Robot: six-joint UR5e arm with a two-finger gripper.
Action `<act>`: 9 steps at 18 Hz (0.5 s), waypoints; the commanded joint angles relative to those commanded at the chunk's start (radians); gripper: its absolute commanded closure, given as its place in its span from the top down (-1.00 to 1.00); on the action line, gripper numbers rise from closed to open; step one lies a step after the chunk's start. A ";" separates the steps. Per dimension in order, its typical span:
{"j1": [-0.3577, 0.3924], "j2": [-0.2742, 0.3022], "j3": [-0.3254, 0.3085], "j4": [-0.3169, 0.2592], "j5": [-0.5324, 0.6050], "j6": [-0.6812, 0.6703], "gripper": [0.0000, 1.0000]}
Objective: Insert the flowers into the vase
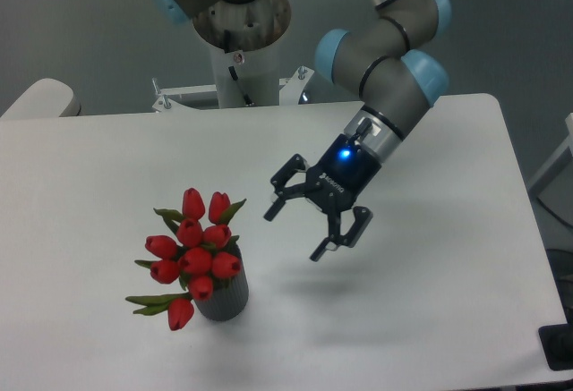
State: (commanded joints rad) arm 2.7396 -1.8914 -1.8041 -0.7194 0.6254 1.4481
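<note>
So the gripper [301, 232] sits mid-frame, a bit right of centre, with its jaws spread wide and nothing between them, not touching anything. Its shadow falls on the white table [430, 319] just below and to the right. A blue light glows on the wrist. Behind it, at the top of the frame, are the arm's own links [240, 46]. Nothing sits between the gripper and the flowers [192, 252], which are lower left of the jaws, well apart. The red tulip bunch stands in the vase [224, 300], buds spilling wider than the dark grey rim, one bud drooping lower left.
</note>
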 joint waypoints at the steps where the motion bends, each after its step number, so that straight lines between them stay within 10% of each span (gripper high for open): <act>1: 0.000 -0.002 0.024 0.000 0.060 0.002 1.00; 9: -0.024 -0.029 0.282 -0.063 0.526 0.011 1.00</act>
State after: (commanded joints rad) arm 2.7152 -1.9205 -1.5220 -0.7821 1.1517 1.4588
